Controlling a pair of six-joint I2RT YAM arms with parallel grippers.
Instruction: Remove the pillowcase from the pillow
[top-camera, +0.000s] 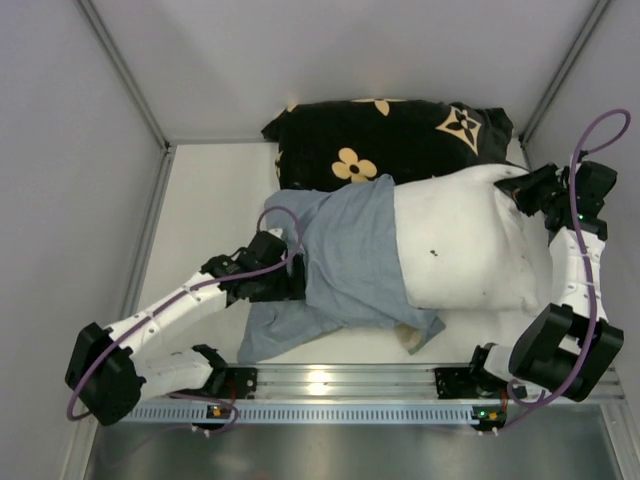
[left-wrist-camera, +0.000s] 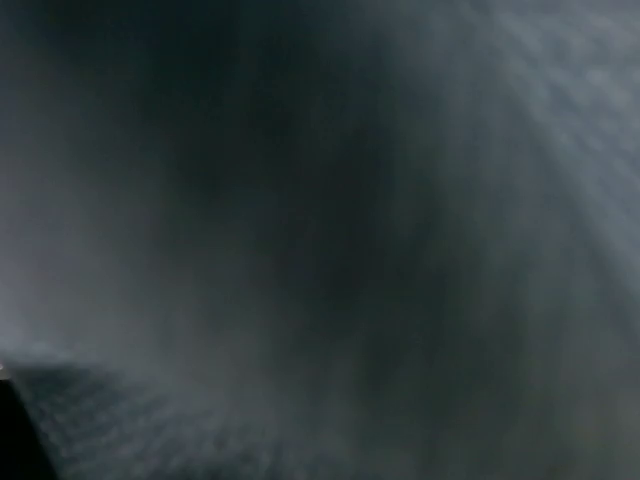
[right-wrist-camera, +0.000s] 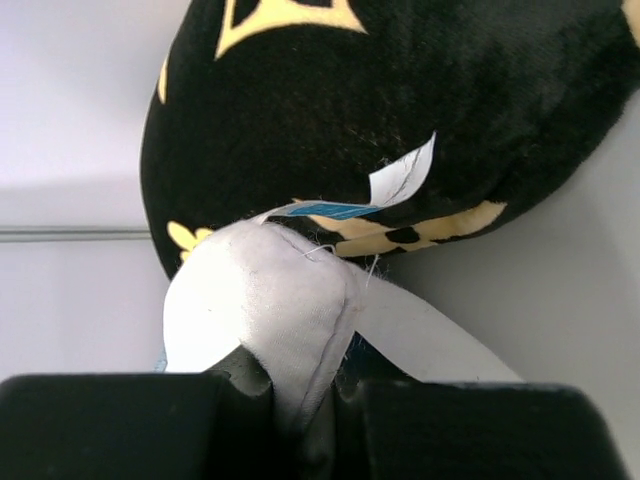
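The white pillow (top-camera: 465, 245) lies across the table's middle, its right half bare. The grey-blue pillowcase (top-camera: 345, 260) covers its left half and trails, wrinkled, toward the front left. My left gripper (top-camera: 295, 278) is at the pillowcase's left edge, its fingers buried in bunched cloth. The left wrist view shows only dark, blurred fabric (left-wrist-camera: 320, 240). My right gripper (top-camera: 522, 198) is at the pillow's far right corner. In the right wrist view the right gripper (right-wrist-camera: 305, 390) is shut on that white corner of the pillow (right-wrist-camera: 260, 290).
A black pillow with tan flower shapes (top-camera: 390, 135) lies behind, touching the white pillow, and looms close in the right wrist view (right-wrist-camera: 400, 100). Grey walls enclose the table on the left, back and right. A metal rail (top-camera: 350, 380) runs along the near edge.
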